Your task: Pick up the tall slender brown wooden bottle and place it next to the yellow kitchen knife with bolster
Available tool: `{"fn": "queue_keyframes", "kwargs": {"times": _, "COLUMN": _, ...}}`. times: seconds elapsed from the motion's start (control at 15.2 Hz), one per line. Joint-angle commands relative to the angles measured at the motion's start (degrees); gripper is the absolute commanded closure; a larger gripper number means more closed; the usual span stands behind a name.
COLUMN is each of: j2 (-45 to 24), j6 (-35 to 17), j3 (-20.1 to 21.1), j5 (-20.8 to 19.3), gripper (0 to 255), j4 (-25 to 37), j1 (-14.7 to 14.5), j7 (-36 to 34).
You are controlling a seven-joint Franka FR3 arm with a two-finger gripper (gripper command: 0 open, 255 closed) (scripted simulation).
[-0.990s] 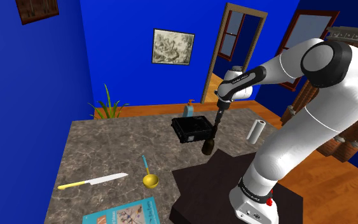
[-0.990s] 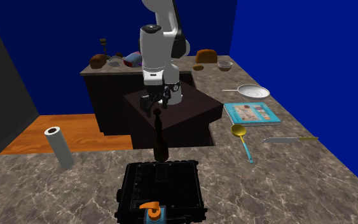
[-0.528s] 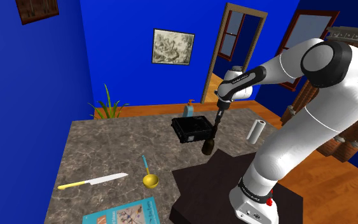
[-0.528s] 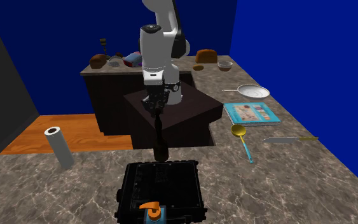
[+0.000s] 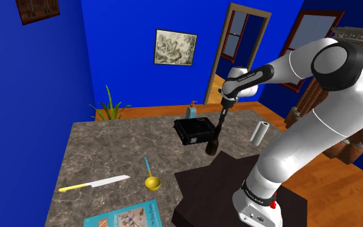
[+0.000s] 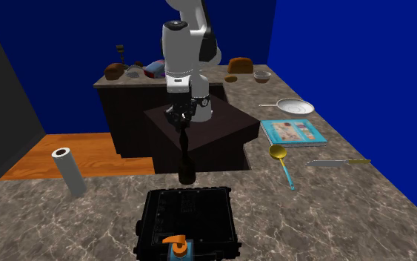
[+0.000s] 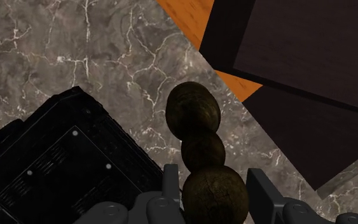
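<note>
The tall slender dark brown bottle (image 5: 213, 139) hangs upright just above the marble counter (image 5: 109, 151), between the black crate and the dark stand. My gripper (image 5: 223, 111) is shut on its neck from above. In the second exterior view the bottle (image 6: 186, 160) hangs below the gripper (image 6: 182, 121). The wrist view looks down along the bottle (image 7: 199, 143), its rounded top clasped at the gripper (image 7: 214, 191) between both fingers (image 7: 171, 181). The yellow-handled knife (image 5: 94, 185) lies flat near the counter's left edge, far from the bottle; across the counter it appears again as the knife (image 6: 338, 162).
A black crate (image 5: 196, 131) sits right beside the bottle, a soap dispenser (image 5: 193, 109) behind it. A white paper roll (image 5: 258, 133) stands past the stand (image 5: 231, 187). A yellow ladle (image 5: 151, 180) and a blue book (image 5: 125, 216) lie near the knife. A frying pan (image 6: 295, 107) rests beyond the book.
The fingers closed on the bottle's neck. The arm then rose a little, and the bottle's base now sits slightly higher than before.
</note>
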State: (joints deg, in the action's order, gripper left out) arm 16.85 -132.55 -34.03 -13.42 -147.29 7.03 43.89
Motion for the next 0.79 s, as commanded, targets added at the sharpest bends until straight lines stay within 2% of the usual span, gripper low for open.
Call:
{"fn": "queue_keyframes", "kwargs": {"times": 0.0, "j2": 1.23, "j6": 1.85, "j3": 0.43, "j5": -0.36, "gripper": 255, "j4": 0.69, "j1": 0.22, "j7": -0.31}}
{"fn": "queue_keyframes", "kwargs": {"times": 0.73, "j2": 6.57, "j6": 11.78, "j3": 2.85, "j5": -1.05, "gripper": 255, "j4": 5.49, "j1": 0.85, "j7": -1.35}}
